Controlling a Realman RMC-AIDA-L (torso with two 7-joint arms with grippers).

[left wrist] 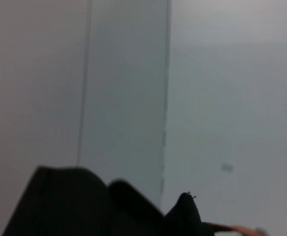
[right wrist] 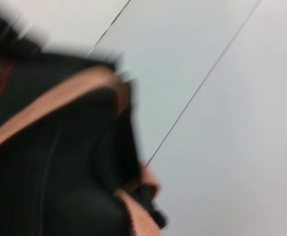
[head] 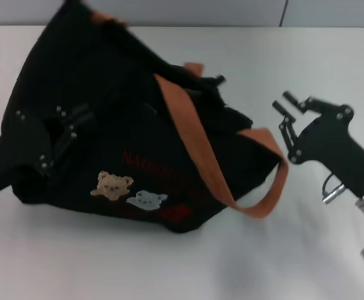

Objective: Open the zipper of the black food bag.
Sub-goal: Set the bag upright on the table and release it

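The black food bag (head: 125,125) lies tilted on the white table, its bear patch (head: 113,185) and white patch (head: 147,200) facing me. An orange strap (head: 194,131) runs across it and loops out to the right. I cannot make out the zipper or its pull against the dark fabric. My left gripper (head: 66,134) presses against the bag's left side, black on black. My right gripper (head: 283,102) hangs nearly closed just right of the bag's top corner, touching nothing. The left wrist view catches the bag's upper edge (left wrist: 84,206). The right wrist view shows the bag (right wrist: 59,187) and strap (right wrist: 49,98) close up.
The white table (head: 294,250) stretches in front of and to the right of the bag. A grey wall (head: 169,12) runs along the table's far edge behind the bag.
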